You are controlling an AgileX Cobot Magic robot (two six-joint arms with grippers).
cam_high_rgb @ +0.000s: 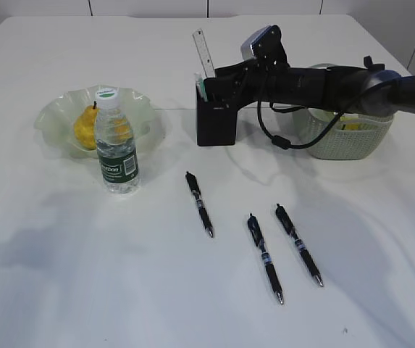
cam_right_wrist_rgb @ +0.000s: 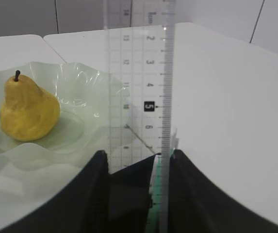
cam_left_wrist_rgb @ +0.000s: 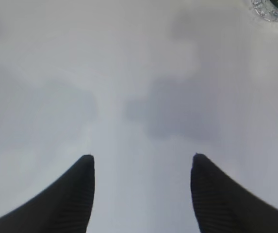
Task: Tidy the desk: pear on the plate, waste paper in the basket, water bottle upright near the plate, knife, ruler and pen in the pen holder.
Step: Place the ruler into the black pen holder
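Note:
A clear ruler (cam_high_rgb: 204, 51) stands upright in the black pen holder (cam_high_rgb: 215, 125). My right gripper (cam_high_rgb: 219, 84) reaches in from the right and is shut on the ruler (cam_right_wrist_rgb: 139, 82) across its width, just above the holder's rim (cam_right_wrist_rgb: 129, 179). A green knife (cam_right_wrist_rgb: 154, 194) sits inside the holder. Three black pens (cam_high_rgb: 199, 204) (cam_high_rgb: 265, 257) (cam_high_rgb: 299, 244) lie on the table. The yellow pear (cam_high_rgb: 85, 127) rests on the pale green plate (cam_high_rgb: 51, 116), and the water bottle (cam_high_rgb: 116, 141) stands upright in front of it. My left gripper (cam_left_wrist_rgb: 142, 158) hangs open over bare table.
A white woven basket (cam_high_rgb: 352, 138) stands at the right behind my right arm, with yellowish paper (cam_high_rgb: 349, 124) inside. The arm's black cable (cam_high_rgb: 276, 138) loops down beside the holder. The bottle's base (cam_left_wrist_rgb: 270, 7) shows at the top right of the left wrist view.

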